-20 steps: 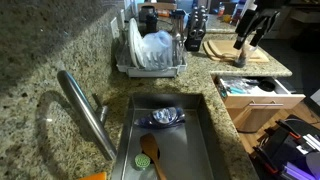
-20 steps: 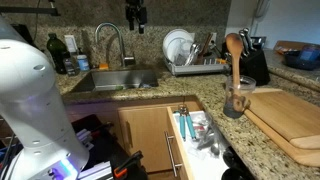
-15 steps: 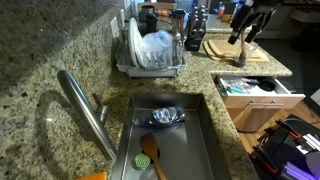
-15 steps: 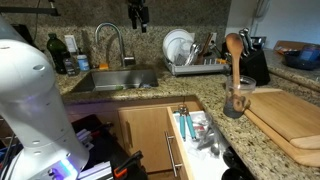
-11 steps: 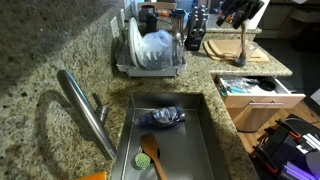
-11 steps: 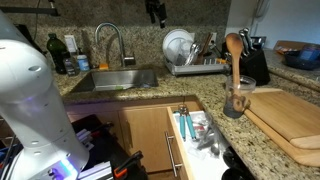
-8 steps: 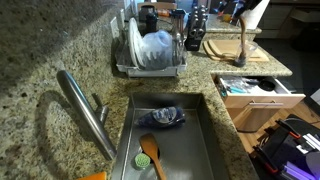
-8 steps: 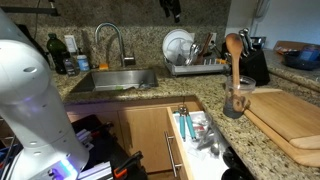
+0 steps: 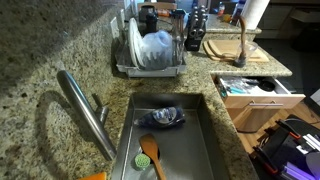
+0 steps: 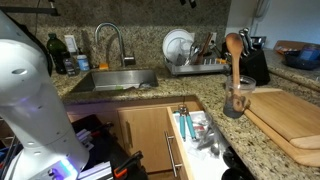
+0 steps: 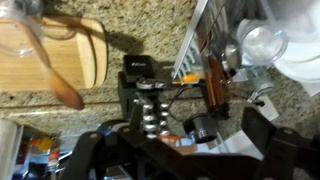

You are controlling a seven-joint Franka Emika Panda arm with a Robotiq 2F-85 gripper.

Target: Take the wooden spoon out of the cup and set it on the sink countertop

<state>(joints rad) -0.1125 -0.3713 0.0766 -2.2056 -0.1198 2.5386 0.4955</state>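
The wooden spoon stands upright, bowl up, in a clear glass cup at the edge of the wooden cutting board. Both also show in an exterior view, spoon in cup, and the spoon shows at the left in the wrist view. The speckled granite sink countertop surrounds the steel sink. My gripper is open and empty, high above the counter between the dish rack and the cup. Only its tip shows at the top edge of an exterior view.
A dish rack with plates stands behind the sink. A black knife block stands by the board. A drawer below the counter is pulled open. The sink holds a shorter orange-brown utensil and a blue object. The faucet arches over it.
My gripper has risen and moved from above the faucet toward the dish rack and cup side, nearly leaving both exterior views. The spoon and cup have not moved.
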